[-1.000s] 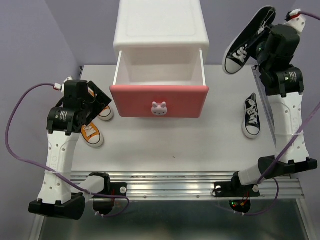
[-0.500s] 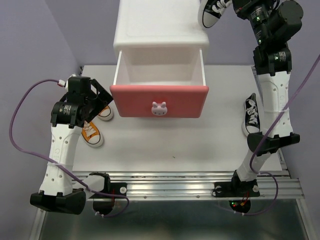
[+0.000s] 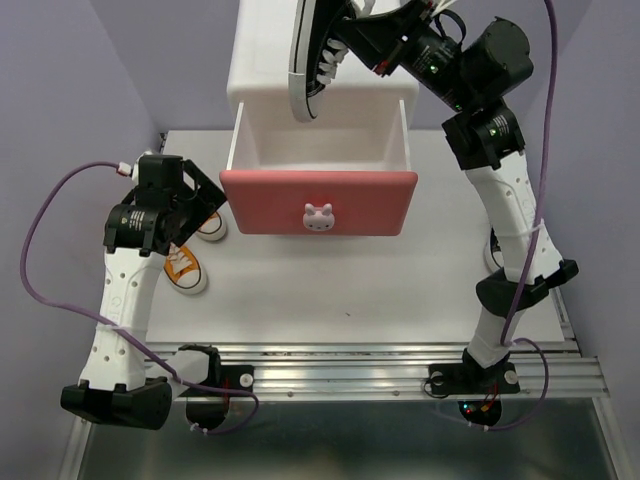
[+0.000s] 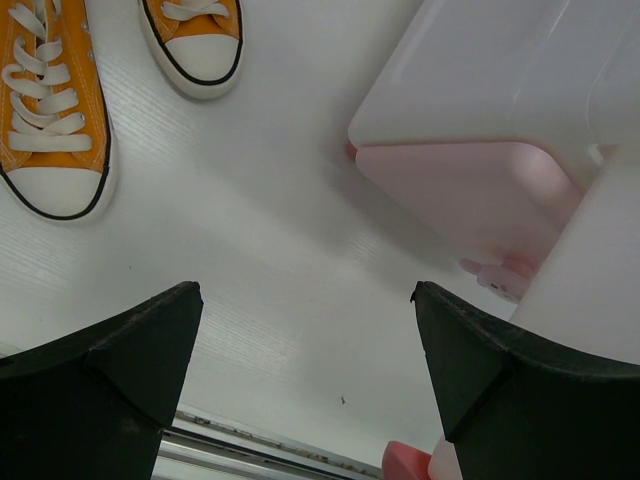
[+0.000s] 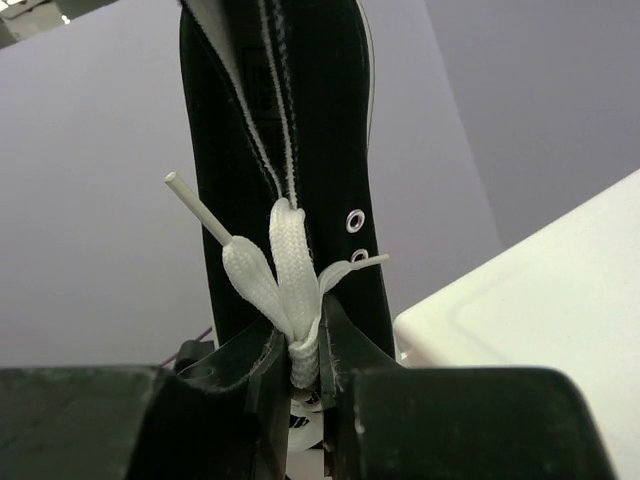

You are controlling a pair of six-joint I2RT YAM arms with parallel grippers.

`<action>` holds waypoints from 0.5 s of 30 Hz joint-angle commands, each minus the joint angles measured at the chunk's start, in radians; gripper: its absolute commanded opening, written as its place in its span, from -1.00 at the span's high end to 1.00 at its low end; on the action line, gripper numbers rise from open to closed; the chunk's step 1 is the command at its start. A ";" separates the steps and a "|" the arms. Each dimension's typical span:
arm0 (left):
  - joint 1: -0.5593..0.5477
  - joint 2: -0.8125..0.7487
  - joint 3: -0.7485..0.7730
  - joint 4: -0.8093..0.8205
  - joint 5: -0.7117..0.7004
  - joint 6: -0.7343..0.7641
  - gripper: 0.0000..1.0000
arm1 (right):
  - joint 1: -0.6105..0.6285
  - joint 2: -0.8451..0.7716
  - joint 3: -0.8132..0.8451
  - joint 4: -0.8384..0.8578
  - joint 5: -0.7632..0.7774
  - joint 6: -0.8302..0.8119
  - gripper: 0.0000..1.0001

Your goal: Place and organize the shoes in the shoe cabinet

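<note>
The right claw (image 5: 300, 345) clenched a black canvas shoe (image 3: 312, 60) by its laces at twelve o'clock above the open drawer (image 3: 360, 195) of the smooth plastic cabinet (image 3: 265, 50); the left claw (image 4: 303, 295) hung released.

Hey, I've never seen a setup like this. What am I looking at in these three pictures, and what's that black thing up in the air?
These are two robot arms bolted to the near edge of a white table. The wide picture comes from a fixed camera overhead. The other two come from a small camera on each arm's wrist, so that arm's own fingers show at the bottom.

At the back stands a small white shoe cabinet, its pink upper drawer pulled open and looking empty.

The black thing is a black sneaker. The right gripper pinches it near its laces and holds it in the air above the cabinet.

The left gripper is open and holds nothing. It is above the table near two orange sneakers that lie left of the cabinet.
</note>
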 commanded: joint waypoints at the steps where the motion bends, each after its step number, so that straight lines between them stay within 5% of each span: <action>1: 0.005 -0.034 -0.020 0.023 0.000 -0.020 -0.97 | 0.059 -0.039 0.011 0.028 -0.015 -0.041 0.99; 15: 0.005 -0.058 -0.057 0.032 0.005 -0.033 -0.97 | 0.199 -0.024 -0.041 -0.238 0.021 -0.281 0.99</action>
